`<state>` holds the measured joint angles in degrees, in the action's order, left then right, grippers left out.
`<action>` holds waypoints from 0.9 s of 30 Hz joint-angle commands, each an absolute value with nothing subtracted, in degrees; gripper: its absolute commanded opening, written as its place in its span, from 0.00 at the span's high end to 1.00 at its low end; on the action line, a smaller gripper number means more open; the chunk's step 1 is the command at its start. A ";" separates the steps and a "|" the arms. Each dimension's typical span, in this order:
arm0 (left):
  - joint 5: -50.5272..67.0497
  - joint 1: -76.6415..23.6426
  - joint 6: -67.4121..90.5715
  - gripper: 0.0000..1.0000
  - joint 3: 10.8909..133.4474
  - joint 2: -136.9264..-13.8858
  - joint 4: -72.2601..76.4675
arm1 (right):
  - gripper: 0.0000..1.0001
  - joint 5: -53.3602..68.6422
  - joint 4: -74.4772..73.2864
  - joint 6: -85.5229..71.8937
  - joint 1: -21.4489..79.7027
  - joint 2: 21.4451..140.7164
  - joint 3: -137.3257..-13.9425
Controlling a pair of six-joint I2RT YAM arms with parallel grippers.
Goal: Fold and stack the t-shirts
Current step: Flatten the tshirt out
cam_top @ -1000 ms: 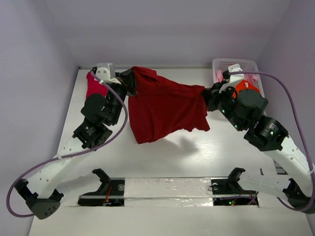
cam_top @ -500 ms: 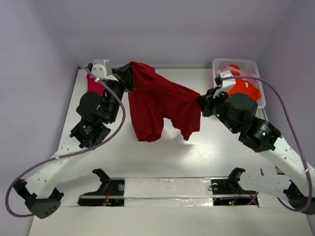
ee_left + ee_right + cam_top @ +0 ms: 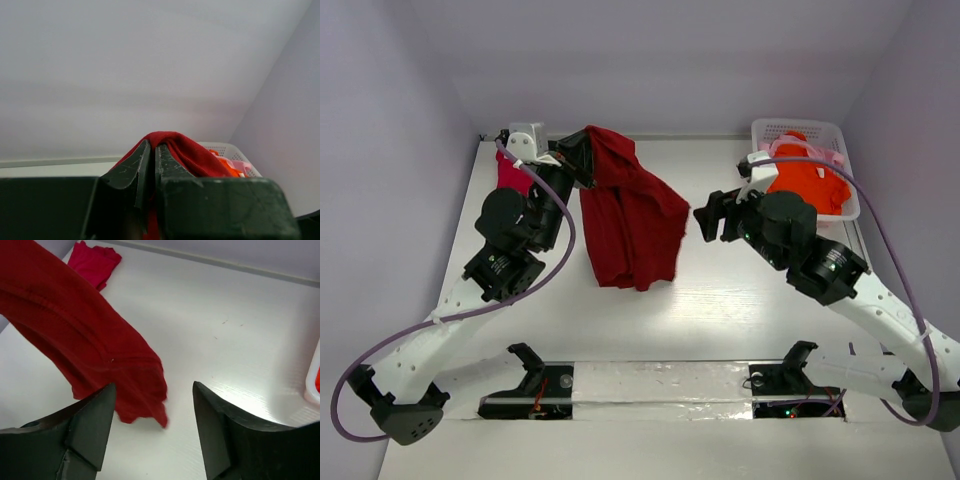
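White wood-grain desk enclosed on three sides by plain pale lavender walls; soft, even light, faint glare on the surface.

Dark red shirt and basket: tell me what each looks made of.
The dark red shirt looks like soft matte cloth, probably cotton knit: it hangs in limp folds with a stitched seam. The basket looks like white hard plastic: its wall is a moulded lattice.

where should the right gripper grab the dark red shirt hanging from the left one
Probably the outer right edge of the dark red shirt, near its lower corner, coming in from the right. The shut left gripper pins its top, so the cloth droops in folds and that edge faces the open right gripper.
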<state>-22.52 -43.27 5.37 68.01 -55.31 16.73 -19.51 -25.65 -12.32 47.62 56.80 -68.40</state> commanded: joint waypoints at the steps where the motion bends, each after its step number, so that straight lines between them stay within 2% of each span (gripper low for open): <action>1: -21.53 -42.89 5.10 1.00 67.76 -53.35 22.59 | 0.27 -24.07 -20.83 -10.82 47.37 56.16 -69.17; 4: -20.83 -42.89 5.62 1.00 67.59 -53.44 22.67 | 0.20 -26.80 -22.41 -9.76 47.37 58.09 -71.53; 7: -20.13 -42.89 5.98 1.00 67.59 -53.70 22.59 | 0.20 -26.02 -22.85 -8.97 47.37 59.85 -75.84; 20: -14.60 -42.89 8.53 1.00 66.80 -55.46 23.55 | 0.28 -10.03 -16.44 -7.03 47.37 76.80 -92.98; 27: -14.24 -42.89 8.17 1.00 66.62 -55.46 23.47 | 0.30 -6.24 -15.29 -8.17 47.37 79.72 -97.38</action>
